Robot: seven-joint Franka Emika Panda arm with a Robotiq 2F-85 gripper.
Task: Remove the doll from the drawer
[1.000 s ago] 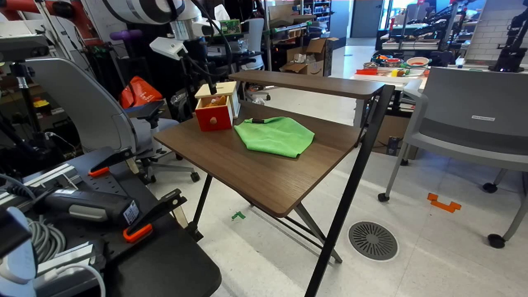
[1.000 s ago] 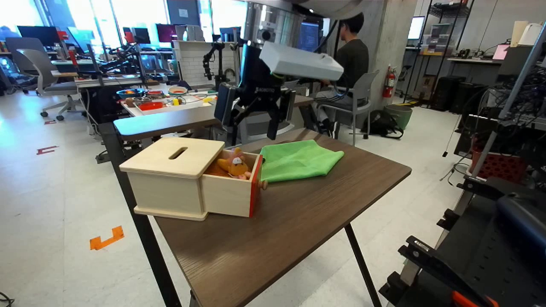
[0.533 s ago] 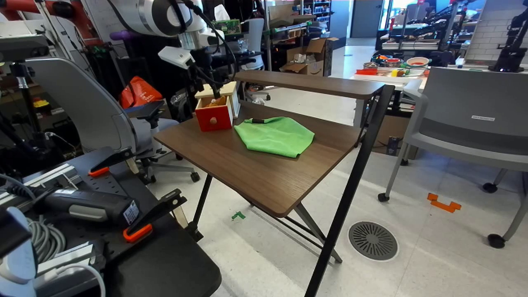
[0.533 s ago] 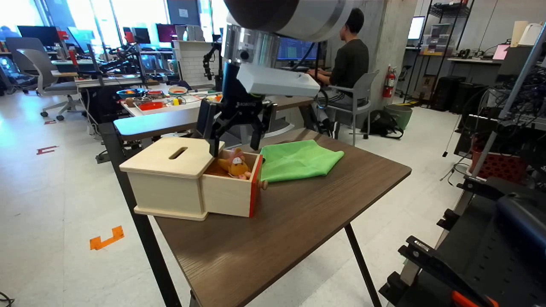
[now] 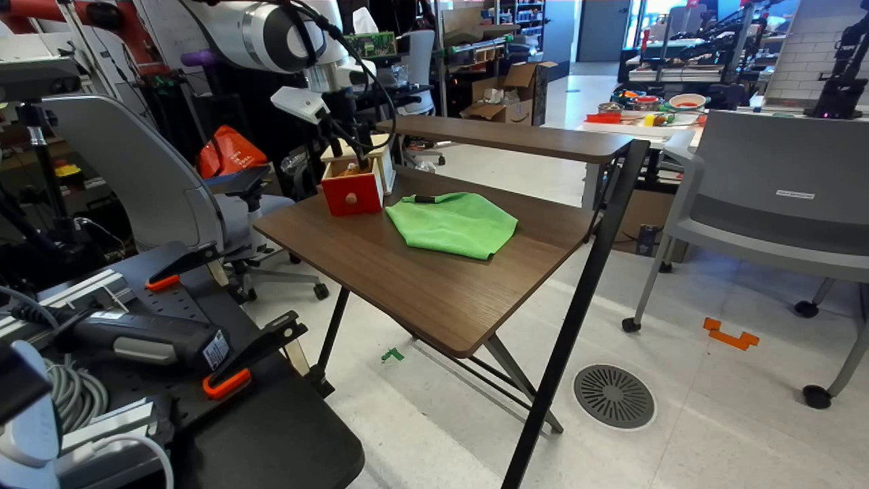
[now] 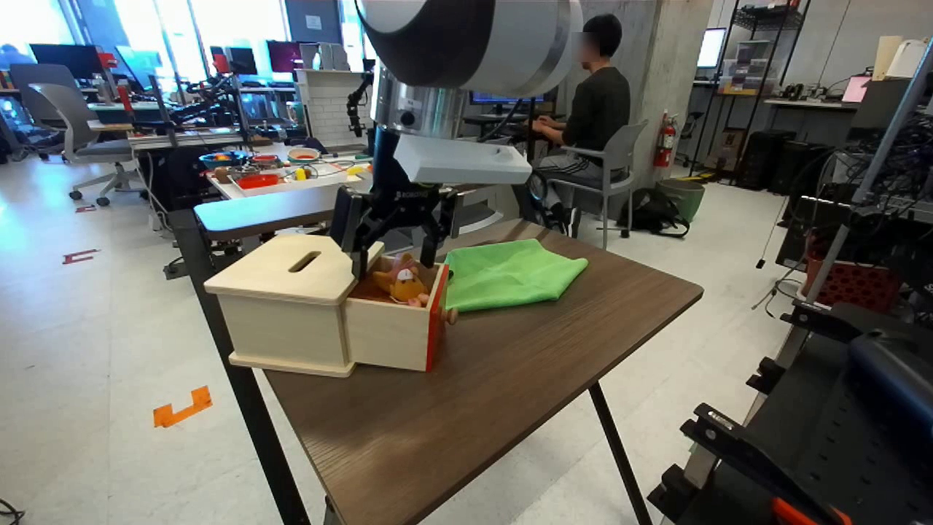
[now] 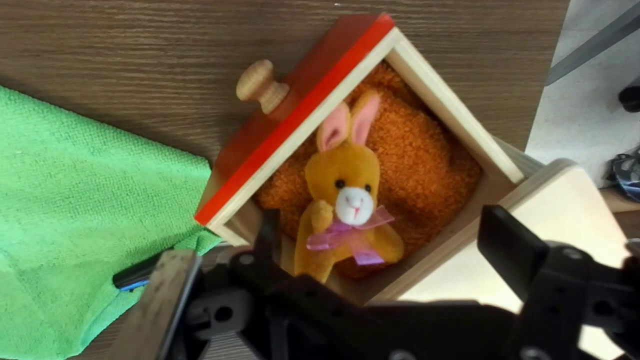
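In an exterior view a brown counter stands on a pale floor, a person seated well beyond its far edge. A green cloth lies right of the pulled-out drawer. Inside, face up, is the doll, long axis aslant to the red front, ears pointing to the near side. The hand hangs over it, fingers spread wide.

The arm hangs with its gripper pointing down, fingers spread well apart.
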